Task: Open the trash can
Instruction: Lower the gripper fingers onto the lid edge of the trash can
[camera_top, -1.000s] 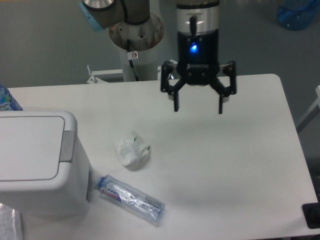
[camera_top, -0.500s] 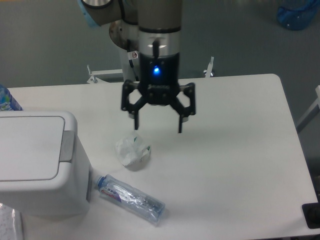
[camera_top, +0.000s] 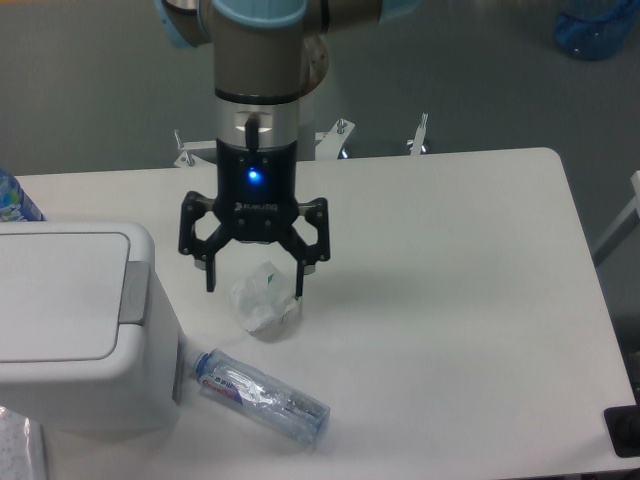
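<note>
The trash can (camera_top: 85, 380) is a big boxy white bin at the left edge of the table. Its flat lid (camera_top: 55, 295) lies shut, with a grey press-to-open tab on its right side. My gripper (camera_top: 254, 284) hangs open, fingers pointing down, just right of the bin and above the table. Its fingertips (camera_top: 210, 281) are high above a crumpled white paper wad (camera_top: 263, 303).
A clear plastic bottle with a blue cap (camera_top: 260, 396) lies on the white table (camera_top: 460, 300) in front of the wad, close to the bin's lower right corner. A blue-labelled bottle (camera_top: 14, 200) shows at the far left edge.
My gripper has moved left and down across the table, from the back right of centre to over the paper wad near the bin. It stays open. The lid has not moved.
</note>
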